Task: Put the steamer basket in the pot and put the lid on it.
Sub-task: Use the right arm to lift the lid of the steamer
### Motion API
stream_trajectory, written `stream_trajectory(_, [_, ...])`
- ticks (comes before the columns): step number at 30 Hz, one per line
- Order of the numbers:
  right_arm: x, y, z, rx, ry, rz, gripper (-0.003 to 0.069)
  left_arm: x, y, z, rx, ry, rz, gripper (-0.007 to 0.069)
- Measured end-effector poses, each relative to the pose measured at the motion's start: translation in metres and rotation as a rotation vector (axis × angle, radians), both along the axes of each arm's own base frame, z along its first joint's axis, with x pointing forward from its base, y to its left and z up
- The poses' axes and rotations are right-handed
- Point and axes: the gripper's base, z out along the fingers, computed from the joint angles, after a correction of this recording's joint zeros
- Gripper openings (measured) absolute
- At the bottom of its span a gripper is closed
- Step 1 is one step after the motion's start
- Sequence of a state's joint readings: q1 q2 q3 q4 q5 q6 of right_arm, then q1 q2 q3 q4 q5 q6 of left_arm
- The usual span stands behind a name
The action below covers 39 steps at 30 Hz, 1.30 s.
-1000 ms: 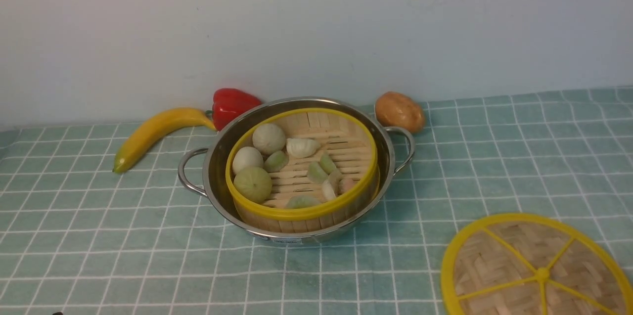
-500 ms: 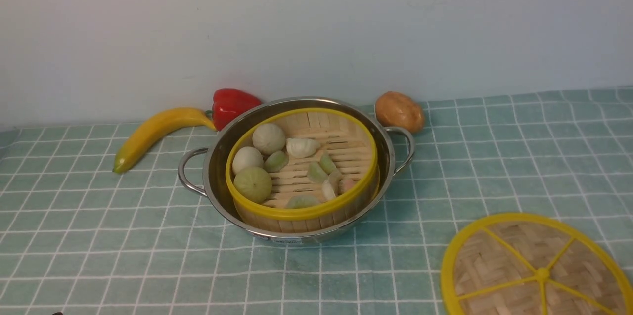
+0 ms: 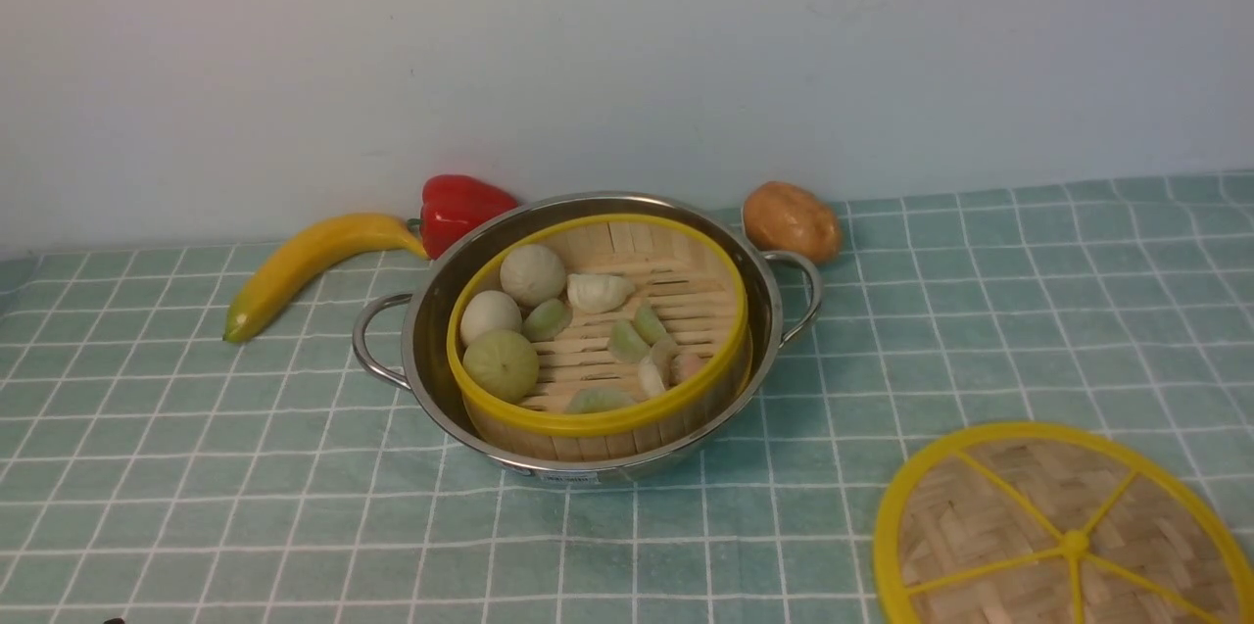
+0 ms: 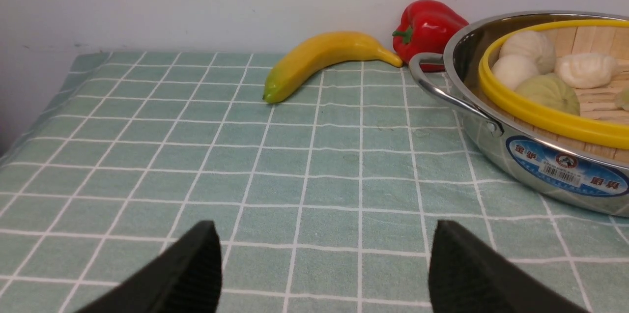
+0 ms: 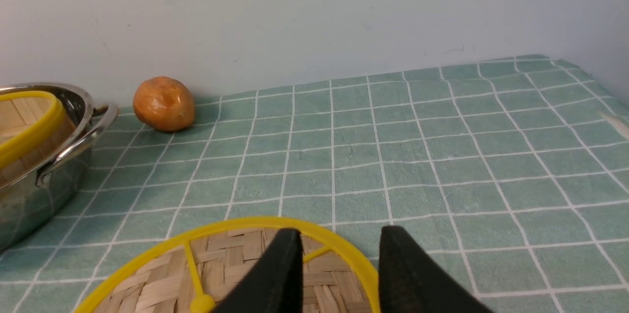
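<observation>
The steel pot (image 3: 431, 330) stands mid-table, and the steamer basket (image 3: 598, 423) with its pale buns and dumplings sits inside it. Both also show in the left wrist view: the pot (image 4: 540, 165) and the basket (image 4: 540, 119). The woven lid (image 3: 980, 516) lies flat on the cloth at the front right, apart from the pot. Neither gripper shows in the front view. My left gripper (image 4: 324, 227) is wide open and empty over bare cloth, left of the pot. My right gripper (image 5: 341, 232) is open, its fingers well above the lid.
A banana (image 3: 304, 262) and a red pepper (image 3: 460, 208) lie behind the pot on the left. A potato (image 3: 792, 220) lies behind it on the right, by the wall. Green checked cloth covers the table.
</observation>
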State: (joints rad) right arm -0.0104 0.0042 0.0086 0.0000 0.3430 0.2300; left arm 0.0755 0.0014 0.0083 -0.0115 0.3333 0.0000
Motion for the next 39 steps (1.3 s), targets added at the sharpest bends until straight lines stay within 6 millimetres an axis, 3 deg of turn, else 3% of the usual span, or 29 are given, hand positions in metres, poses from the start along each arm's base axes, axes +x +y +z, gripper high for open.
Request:
stream_trajectory(21, [0.0, 0.0, 0.003, -0.02, -0.034, 0.0, 0.024, 0.0, 0.0, 0.0, 0.0, 0.0, 0.0, 0.0524])
stream_trajectory(25, [0.001, 0.0, 0.023, 0.029, -0.25, 0.003, 0.024, 0.0, 0.0, 0.0, 0.0, 0.0, 0.0, 0.0524])
stream_trajectory(29, [0.0, 0.0, 0.032, 0.078, -0.359, 0.004, 0.024, 0.0, 0.0, 0.0, 0.0, 0.0, 0.0, 0.0524])
stream_trajectory(32, [-0.001, 0.0, 0.035, 0.111, -0.337, 0.003, 0.024, 0.0, 0.0, 0.0, 0.0, 0.0, 0.0, 0.0524])
stream_trajectory(39, [-0.014, 0.002, 0.09, 0.115, -0.264, 0.015, 0.024, 0.0, 0.0, 0.0, 0.0, 0.0, 0.0, 0.0524])
